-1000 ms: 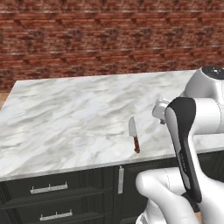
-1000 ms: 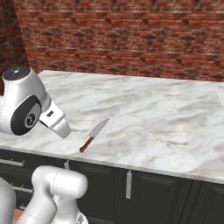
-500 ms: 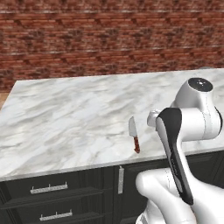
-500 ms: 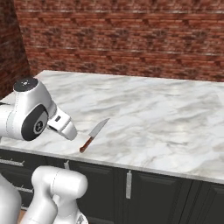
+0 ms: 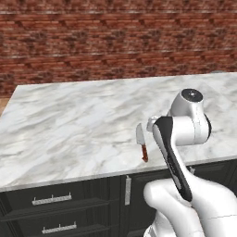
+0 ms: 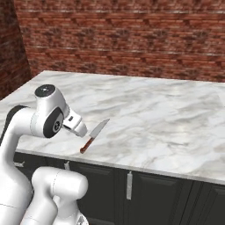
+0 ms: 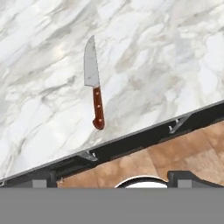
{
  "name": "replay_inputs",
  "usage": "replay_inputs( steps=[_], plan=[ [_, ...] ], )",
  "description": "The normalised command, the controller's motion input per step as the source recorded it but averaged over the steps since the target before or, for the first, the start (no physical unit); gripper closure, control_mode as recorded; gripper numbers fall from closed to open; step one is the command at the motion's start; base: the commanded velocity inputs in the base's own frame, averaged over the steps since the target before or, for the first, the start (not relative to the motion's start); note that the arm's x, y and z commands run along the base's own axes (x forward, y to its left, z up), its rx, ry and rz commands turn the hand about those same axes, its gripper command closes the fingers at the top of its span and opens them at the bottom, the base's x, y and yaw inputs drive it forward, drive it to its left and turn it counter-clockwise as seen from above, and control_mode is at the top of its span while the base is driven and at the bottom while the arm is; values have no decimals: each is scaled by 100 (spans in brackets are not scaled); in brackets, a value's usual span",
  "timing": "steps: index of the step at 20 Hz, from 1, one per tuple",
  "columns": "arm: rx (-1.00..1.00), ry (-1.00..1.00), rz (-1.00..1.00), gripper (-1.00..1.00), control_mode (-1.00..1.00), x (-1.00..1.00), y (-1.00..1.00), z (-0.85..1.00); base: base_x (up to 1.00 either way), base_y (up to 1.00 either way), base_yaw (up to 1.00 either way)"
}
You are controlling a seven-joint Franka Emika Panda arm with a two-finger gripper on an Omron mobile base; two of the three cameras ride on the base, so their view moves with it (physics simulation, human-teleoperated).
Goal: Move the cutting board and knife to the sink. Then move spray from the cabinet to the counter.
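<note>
Lying flat near counter (image 5: 69,125) front edge: knife (image 7: 94,85), red handle toward edge; fingers spread wide, holding nothing.

Open counter (image 5: 69,120) all around the lone knife (image 7: 94,85)

The knife (image 7: 93,83) has a silvery-grey blade and a reddish-brown handle. The counter (image 5: 69,120) is white marble with grey veins, above dark drawers (image 5: 53,203). The brick wall (image 6: 132,39) is red-brown.
</note>
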Motion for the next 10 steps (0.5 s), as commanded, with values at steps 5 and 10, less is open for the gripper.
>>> replay_inputs(
  steps=[5,10],
  plan=[
    [0,0,0,-100,-100,59,0,-47,0,0,0],
    [0,0,0,-100,-100,48,0,-42,0,0,0]
  ],
)
